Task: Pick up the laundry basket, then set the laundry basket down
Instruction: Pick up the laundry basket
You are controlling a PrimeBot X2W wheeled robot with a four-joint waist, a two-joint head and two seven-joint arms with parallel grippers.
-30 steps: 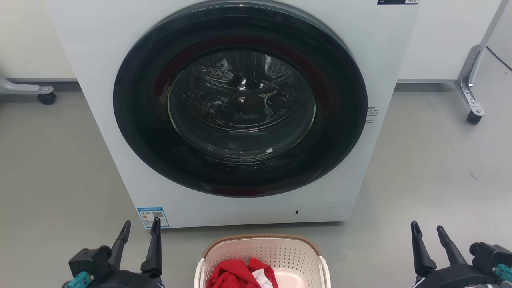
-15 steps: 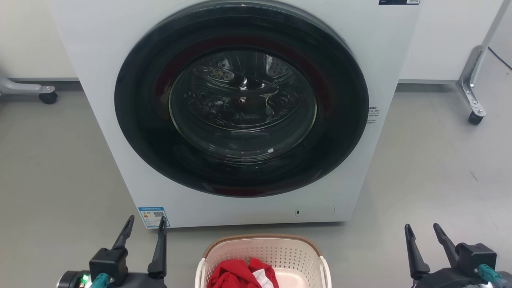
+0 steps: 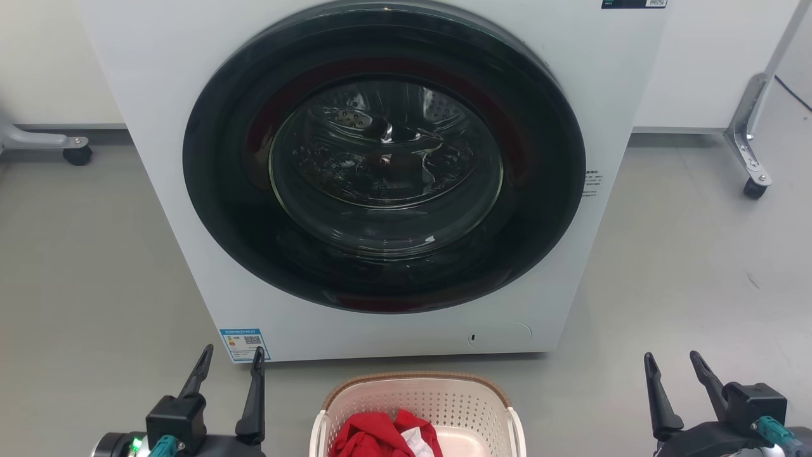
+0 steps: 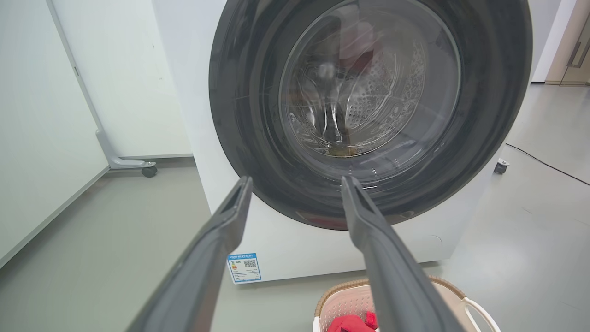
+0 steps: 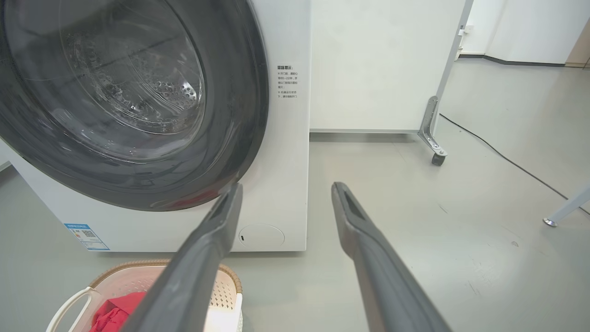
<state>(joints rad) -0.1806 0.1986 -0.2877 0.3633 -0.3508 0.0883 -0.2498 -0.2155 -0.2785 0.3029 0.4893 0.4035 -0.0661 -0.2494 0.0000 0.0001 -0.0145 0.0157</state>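
Left gripper (image 3: 233, 350), right gripper (image 3: 671, 355) are turned slightly; jaws spread, empty. Laundry basket (image 3: 444, 406) is not yet grasped; lift, set-down left.

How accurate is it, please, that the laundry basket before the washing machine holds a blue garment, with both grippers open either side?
The garment in the laundry basket is red, not blue, as the head view shows. The washing machine, left gripper and right gripper are as stated.

Plastic laundry basket (image 3: 444, 400), woven-look rim; glossy glass washing machine door (image 3: 384, 158); matt floor (image 3: 666, 254).
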